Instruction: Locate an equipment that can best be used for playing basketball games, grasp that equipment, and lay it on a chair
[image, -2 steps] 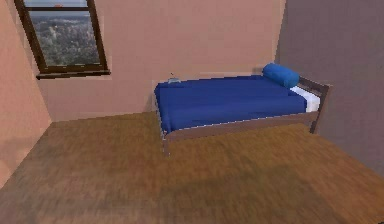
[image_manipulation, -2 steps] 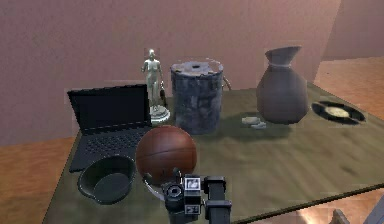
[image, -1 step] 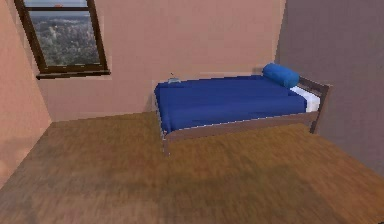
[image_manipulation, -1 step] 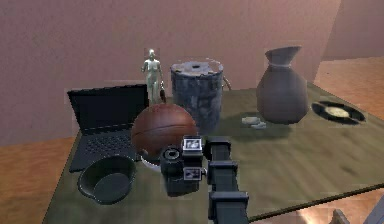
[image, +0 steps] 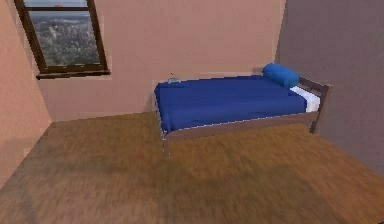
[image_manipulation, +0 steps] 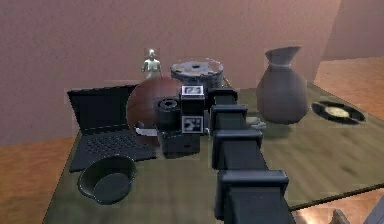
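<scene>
A dark reddish-brown ball (image_manipulation: 150, 100), shaped like a basketball, rests on the greenish table (image_manipulation: 320, 160) in the arm side view. The arm's dark bar rises from the bottom edge to two white marked squares just right of the ball. My gripper (image_manipulation: 152, 130) reaches left from them to the ball's lower front. The ball lies on the table right at the fingers, so I cannot tell whether the gripper holds anything.
An open black laptop (image_manipulation: 105, 120) and a dark bowl (image_manipulation: 107, 180) lie left of the ball. A grey vase (image_manipulation: 283, 88), a dark plate (image_manipulation: 338, 112), a round grey dish (image_manipulation: 196, 72) and a small statuette (image_manipulation: 151, 64) share the table. In the forward view, a blue bed (image: 235, 100) stands beyond wooden floor, right of a window (image: 65, 38).
</scene>
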